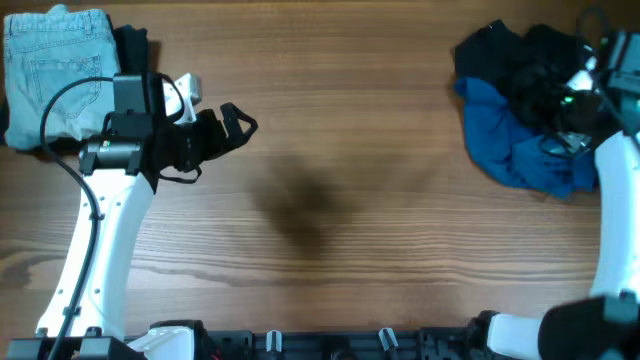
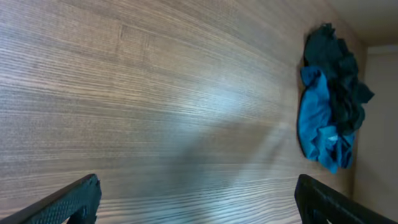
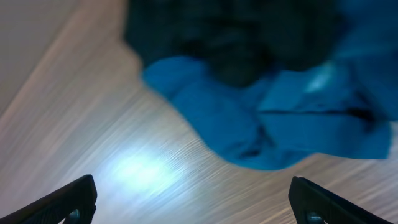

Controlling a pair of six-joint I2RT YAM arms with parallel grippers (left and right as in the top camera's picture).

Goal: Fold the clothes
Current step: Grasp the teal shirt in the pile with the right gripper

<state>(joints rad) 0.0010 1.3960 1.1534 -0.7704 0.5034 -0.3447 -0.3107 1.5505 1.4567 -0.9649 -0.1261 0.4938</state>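
**Mia:** Which step of the folding is this?

**Ben:** I think it is the very start. The blue cloth (image 1: 520,152) is a crumpled lump, and I see no fold in it yet.

**Mia:** Where is it?

**Ben:** It is on the far right side of the counter (image 1: 350,90). A black cloth (image 1: 520,55) lies behind it, touches it and partly covers it.

**Mia:** Are the right jaws holding it?

**Ben:** No. The right jaws are wide open with nothing in them. The right arm (image 1: 612,190) hangs over the lump. In its own view the blue cloth (image 3: 280,124) is just ahead of the 2 tips. It is near them, but they are not touching it.

**Mia:** And the left jaws?

**Ben:** They are wide open and empty too. The left arm (image 1: 110,215) is on the left side, well apart from the blue cloth (image 2: 314,124). Its jaws point at it across bare wood. Folded jeans (image 1: 55,70) lie in the back corner, just behind that arm.

**Mia:** What should come next?

**Ben:** My guess is that the right jaws go down and pinch an edge of the blue cloth. They must take only the blue one and leave the black one there.

**Mia:** Then what?

**Ben:** The cloth needs to come to the bare middle and be spread flat. It looks soft and thin, so it may bunch up. I think both arms will have to hold it, 1 at each side.
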